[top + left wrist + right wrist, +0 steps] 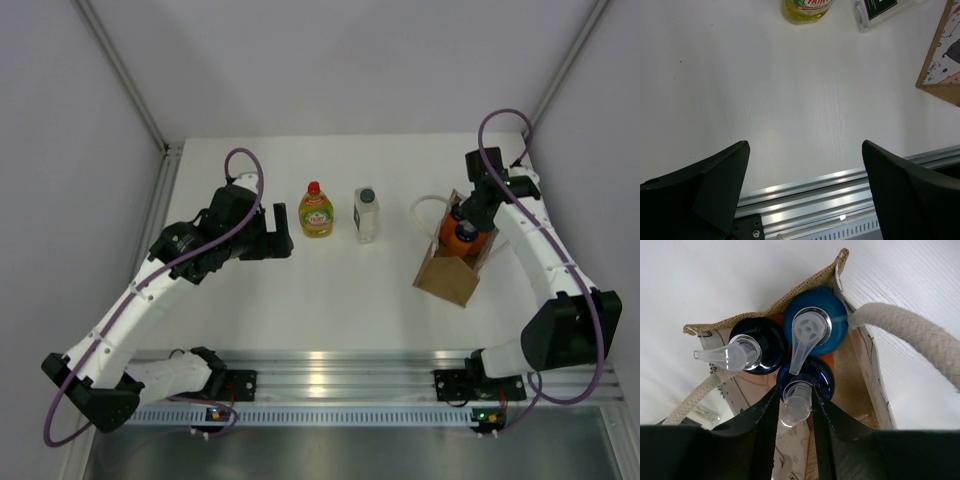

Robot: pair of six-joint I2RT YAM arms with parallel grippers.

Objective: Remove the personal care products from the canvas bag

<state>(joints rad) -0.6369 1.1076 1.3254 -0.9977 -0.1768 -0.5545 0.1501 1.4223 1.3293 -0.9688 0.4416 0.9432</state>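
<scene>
**Snag risk at the bag mouth; bare bench toward the left**

- Near edge: aluminium rail (340,365) runs the full width. Beyond it the bench (330,300) is bare across the middle, which looks the best ground for setting a bottle down.
- Left hand (804,150): spread wide and holding nothing, high over the left-middle, just beside the yellow-green bottle (316,212). A careless swing could knock it over.
- Canvas bag (447,275): stands toward the right edge, close to the side wall, so there is little room to move out rightward.
- Right hand (796,395): inside the bag mouth, drawn in narrow on the pump head of the nearest orange bottle (812,372). Its pads appear to touch both sides.
- Hazards, as judged:
  - Two more orange bottles (815,322) crowd it, and one nozzle points across its collar, so a lift may hook it.
  - A tight bottle may drag the light bag up or tip it.
  - The rope handle (910,335) loops close by and may catch.
  - A pump head is a poor hold, and the bottle could swing or slip.
- Farther back: whitish bottle (366,215) stands upright, well apart from the bag.
</scene>
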